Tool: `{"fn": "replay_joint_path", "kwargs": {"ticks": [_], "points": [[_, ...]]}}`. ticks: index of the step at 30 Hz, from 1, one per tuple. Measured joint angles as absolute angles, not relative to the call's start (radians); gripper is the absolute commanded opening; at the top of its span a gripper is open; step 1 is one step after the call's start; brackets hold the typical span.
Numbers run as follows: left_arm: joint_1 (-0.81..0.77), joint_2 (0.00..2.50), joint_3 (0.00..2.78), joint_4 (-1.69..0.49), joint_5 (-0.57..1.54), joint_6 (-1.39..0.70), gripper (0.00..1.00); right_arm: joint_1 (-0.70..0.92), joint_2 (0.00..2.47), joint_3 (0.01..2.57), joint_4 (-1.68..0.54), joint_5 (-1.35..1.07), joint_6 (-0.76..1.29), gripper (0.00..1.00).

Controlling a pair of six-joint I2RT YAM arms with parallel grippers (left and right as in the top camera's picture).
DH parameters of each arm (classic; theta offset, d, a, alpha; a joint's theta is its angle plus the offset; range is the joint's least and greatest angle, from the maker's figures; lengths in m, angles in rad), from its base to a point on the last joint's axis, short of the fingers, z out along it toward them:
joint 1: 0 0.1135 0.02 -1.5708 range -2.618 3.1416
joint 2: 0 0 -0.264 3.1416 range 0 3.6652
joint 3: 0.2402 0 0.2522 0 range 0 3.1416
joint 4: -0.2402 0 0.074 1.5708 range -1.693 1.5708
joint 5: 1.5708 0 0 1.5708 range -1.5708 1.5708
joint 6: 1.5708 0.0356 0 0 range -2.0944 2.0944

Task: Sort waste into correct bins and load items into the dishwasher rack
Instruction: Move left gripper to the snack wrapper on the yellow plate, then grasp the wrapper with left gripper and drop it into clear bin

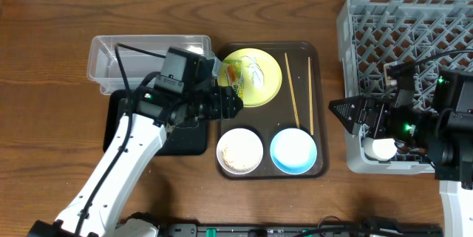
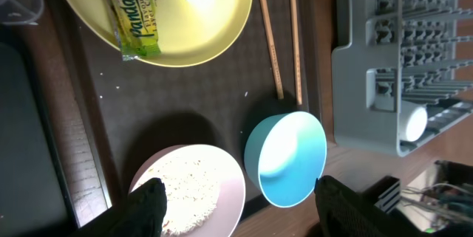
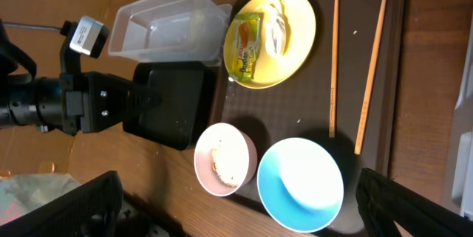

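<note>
The green-and-yellow wrapper (image 1: pixel 232 73) and white scraps (image 1: pixel 255 67) lie on the yellow plate (image 1: pixel 260 88) on the brown tray (image 1: pixel 319 165). The pinkish bowl (image 1: pixel 240 150) holds rice; the light-blue bowl (image 1: pixel 293 150) stands beside it. Two chopsticks (image 1: pixel 292 89) lie right of the plate. The white cup (image 1: pixel 383 148) lies in the grey rack (image 1: pixel 414 30). My left gripper (image 1: pixel 233 104) is open and empty at the plate's left edge, above the pinkish bowl (image 2: pixel 192 193) in its wrist view, with the wrapper (image 2: pixel 133 15) ahead. My right gripper (image 1: pixel 336 109) is open and empty between tray and rack.
The clear tub (image 1: pixel 148 56) stands at the back left, with the black tray (image 1: pixel 185 137) in front of it, partly under my left arm. The rack fills the right side. The right wrist view shows tub (image 3: pixel 166 26) and black tray (image 3: pixel 174 104) side by side.
</note>
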State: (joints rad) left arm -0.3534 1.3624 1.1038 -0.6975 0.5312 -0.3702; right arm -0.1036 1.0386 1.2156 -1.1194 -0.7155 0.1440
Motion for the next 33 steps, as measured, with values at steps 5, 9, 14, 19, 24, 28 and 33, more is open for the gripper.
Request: {"fn": "replay_joint_path", "kwargs": {"ticks": [5, 9, 14, 19, 24, 28, 33], "points": [[-0.392, 1.359, 1.163, -0.703, 0.461, -0.359, 0.68, -0.099, 1.039, 1.216, -1.121, -0.707, 0.144, 0.99], [-0.406, 1.356, 1.198, -0.685, 0.359, -0.3, 0.69, -0.099, 1.039, 1.216, -1.121, -0.705, 0.144, 0.99], [-0.408, 1.374, 1.198, -0.621, 0.271, -0.245, 0.68, -0.099, 1.039, 1.216, -1.121, -0.703, 0.144, 0.99], [-0.438, 1.473, 1.2, -0.575, 0.253, -0.18, 0.69, -0.099, 1.039, 1.216, -1.121, -0.703, 0.144, 0.99], [-0.475, 1.628, 1.2, -0.55, 0.241, -0.12, 0.69, -0.099, 1.04, 1.216, -1.131, -0.703, 0.144, 0.99], [-0.476, 1.716, 1.2, -0.517, 0.232, -0.108, 0.69, -0.099, 1.041, 1.216, -1.138, -0.703, 0.144, 0.99], [-0.476, 1.76, 1.2, -0.443, 0.217, -0.11, 0.68, -0.099, 1.041, 1.216, -1.14, -0.703, 0.144, 0.99]]}}
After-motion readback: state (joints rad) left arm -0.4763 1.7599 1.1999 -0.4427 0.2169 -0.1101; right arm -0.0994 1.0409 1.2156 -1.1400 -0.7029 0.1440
